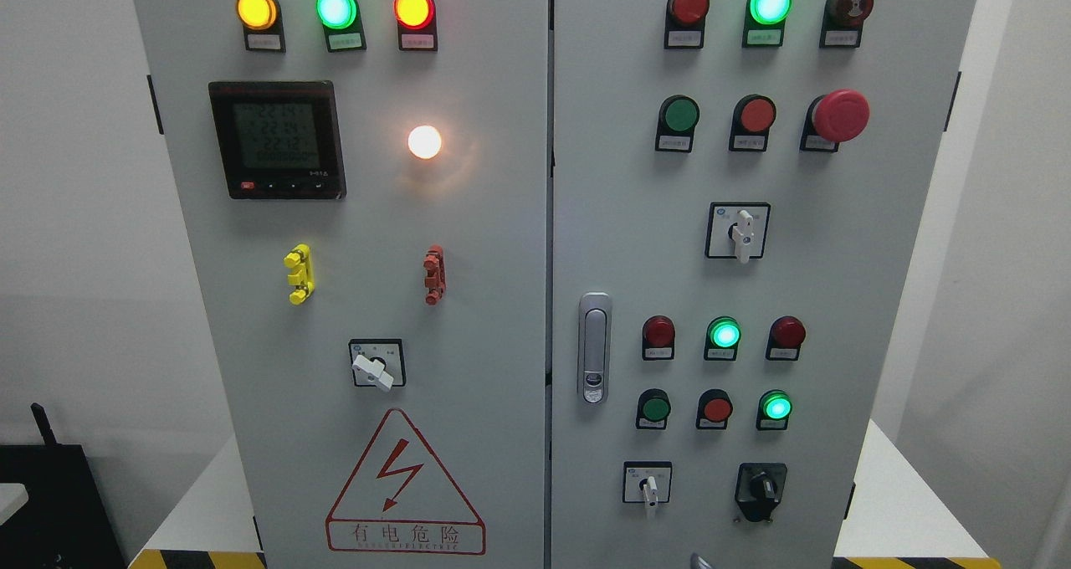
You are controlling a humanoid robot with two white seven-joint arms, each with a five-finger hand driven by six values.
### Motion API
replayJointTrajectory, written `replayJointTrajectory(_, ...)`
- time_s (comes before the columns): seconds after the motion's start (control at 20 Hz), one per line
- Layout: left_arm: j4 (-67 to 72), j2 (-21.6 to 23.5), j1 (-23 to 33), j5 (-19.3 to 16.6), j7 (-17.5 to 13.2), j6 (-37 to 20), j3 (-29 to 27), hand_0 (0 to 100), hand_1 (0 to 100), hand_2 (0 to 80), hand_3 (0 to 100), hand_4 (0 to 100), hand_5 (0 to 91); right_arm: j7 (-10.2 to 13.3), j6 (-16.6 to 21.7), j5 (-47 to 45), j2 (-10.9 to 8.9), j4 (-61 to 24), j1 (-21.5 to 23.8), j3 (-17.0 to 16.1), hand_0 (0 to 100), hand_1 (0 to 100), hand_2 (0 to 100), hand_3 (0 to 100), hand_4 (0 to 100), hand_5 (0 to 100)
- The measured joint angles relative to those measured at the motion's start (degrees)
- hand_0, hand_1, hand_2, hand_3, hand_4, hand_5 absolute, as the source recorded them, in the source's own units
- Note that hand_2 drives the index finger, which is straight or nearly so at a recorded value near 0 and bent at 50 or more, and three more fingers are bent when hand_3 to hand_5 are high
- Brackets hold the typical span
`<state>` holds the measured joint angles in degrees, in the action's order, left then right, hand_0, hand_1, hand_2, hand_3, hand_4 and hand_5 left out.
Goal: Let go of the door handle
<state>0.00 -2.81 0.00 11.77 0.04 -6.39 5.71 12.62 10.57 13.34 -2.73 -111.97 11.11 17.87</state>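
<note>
A grey electrical cabinet fills the head view, with two doors that meet at a seam (550, 268) down the middle. The silver door handle (594, 347) sits upright and flush on the left edge of the right door (837, 301). Nothing touches it. Both doors look closed. A small grey tip (699, 561) shows at the bottom edge, and I cannot tell what it is, or whether it is part of one of my hands.
The left door (485, 301) carries indicator lamps, a digital meter (277, 140), a rotary switch (376, 364) and a red warning triangle (405, 485). The right door has lamps, buttons, a red emergency stop (839, 115) and selector switches. The cabinet stands on a white platform (904, 502).
</note>
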Motion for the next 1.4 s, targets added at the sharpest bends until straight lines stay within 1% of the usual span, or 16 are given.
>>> replayJointTrajectory(0.1,0.0,0.0,0.0,0.0,0.0,0.0,0.0,12,39,0.0,0,0,0.0,0.1,0.2,2.3,0.46,0.0,0.0,0.0,39,0,0,52,54,64)
replayJointTrajectory(0.2,0.0,0.0,0.0,0.0,0.0,0.0,0.0,12,39,0.0,0,0,0.0,0.5,0.3,4.4,0.83,0.0,0.1,0.1,40,0,0,54,54,64)
replayJointTrajectory(0.3,0.0,0.0,0.0,0.0,0.0,0.0,0.0,12,39,0.0,0,0,0.0,1.2,0.4,6.3,1.15,0.1,0.1,0.2,40,2,0,57,55,63)
replayJointTrajectory(0.35,0.0,0.0,0.0,0.0,0.0,0.0,0.0,12,39,0.0,0,0,0.0,1.7,0.4,7.4,1.37,0.2,0.1,0.2,40,5,0,60,56,63)
replayJointTrajectory(0.45,0.0,0.0,0.0,0.0,0.0,0.0,0.0,12,39,0.0,0,0,0.0,2.8,0.4,9.5,2.08,0.4,0.1,0.3,41,8,0,62,55,63)
replayJointTrajectory(0.55,0.0,0.0,0.0,0.0,0.0,0.0,0.0,12,39,0.0,0,0,0.0,4.6,0.5,12.0,2.74,0.8,0.0,0.4,41,10,0,63,53,61)
replayJointTrajectory(0.7,0.0,0.0,0.0,0.0,0.0,0.0,0.0,12,39,0.0,0,0,0.0,8.1,0.5,17.5,4.13,1.8,-0.2,0.5,41,13,0,65,54,62)
replayJointTrajectory(0.85,0.0,0.0,0.0,0.0,0.0,0.0,0.0,12,39,0.0,0,0,0.0,11.6,0.5,24.3,5.44,2.7,-0.3,0.6,41,15,0,66,55,62)
replayJointTrajectory(0.95,0.0,0.0,0.0,0.0,0.0,0.0,0.0,12,39,0.0,0,0,0.0,13.4,0.5,28.4,6.16,3.2,-0.4,0.6,41,15,0,67,55,62)
replayJointTrajectory(1.15,0.0,0.0,0.0,0.0,0.0,0.0,0.0,12,39,0.0,0,0,0.0,15.1,0.3,35.5,7.24,4.1,-0.4,-0.1,42,16,0,67,55,61)
replayJointTrajectory(1.4,0.0,0.0,0.0,0.0,0.0,0.0,0.0,12,39,0.0,0,0,0.0,15.4,-0.1,45.5,8.14,5.3,-0.5,-1.7,42,17,0,68,55,62)
